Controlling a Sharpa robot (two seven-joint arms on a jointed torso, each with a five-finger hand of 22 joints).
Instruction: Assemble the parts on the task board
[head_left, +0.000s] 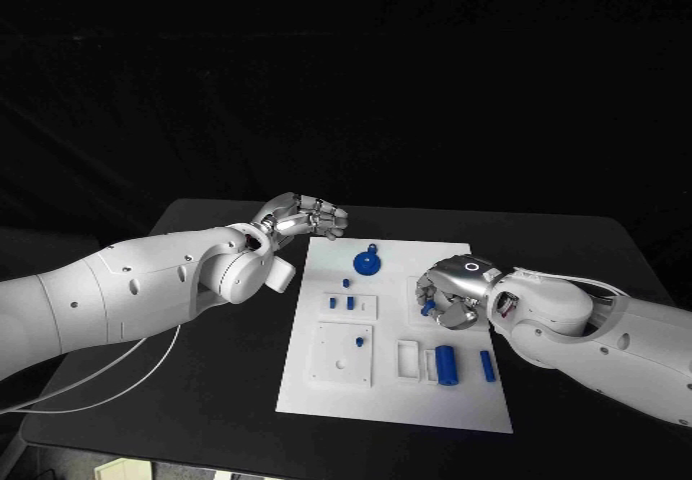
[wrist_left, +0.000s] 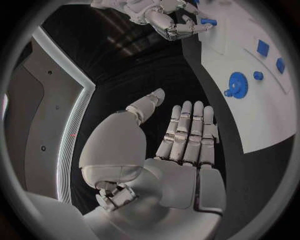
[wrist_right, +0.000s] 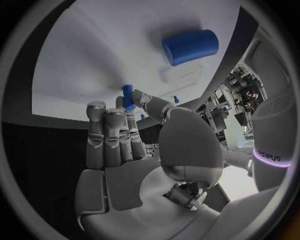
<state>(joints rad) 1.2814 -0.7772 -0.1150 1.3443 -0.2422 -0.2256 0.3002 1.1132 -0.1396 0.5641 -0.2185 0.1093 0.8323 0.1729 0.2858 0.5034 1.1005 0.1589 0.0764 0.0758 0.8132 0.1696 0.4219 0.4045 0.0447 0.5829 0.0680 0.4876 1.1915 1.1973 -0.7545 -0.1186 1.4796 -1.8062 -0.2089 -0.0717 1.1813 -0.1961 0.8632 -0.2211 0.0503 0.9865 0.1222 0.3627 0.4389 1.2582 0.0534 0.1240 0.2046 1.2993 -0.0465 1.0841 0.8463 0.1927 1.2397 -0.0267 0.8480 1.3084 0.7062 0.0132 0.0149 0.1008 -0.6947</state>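
The white task board (head_left: 325, 395) lies in the middle of the black table. My right hand (head_left: 450, 290) hovers over its right half and pinches a small blue peg (wrist_right: 128, 96) between thumb and a finger; the peg also shows under the hand (head_left: 428, 310). My left hand (head_left: 303, 215) hangs over the table just beyond the board's far left corner, fingers straight and side by side (wrist_left: 187, 130), holding nothing. On the board lie a round blue gear (head_left: 368, 262), small blue pegs (head_left: 351, 299), a blue cylinder (head_left: 446, 366) and a blue bar (head_left: 488, 366).
A white square block (head_left: 345, 365) with a small blue peg (head_left: 359, 343) sits on the board's near left part, and a white holder (head_left: 408, 360) lies beside the cylinder. A white cable (head_left: 101, 385) trails across the table's left side.
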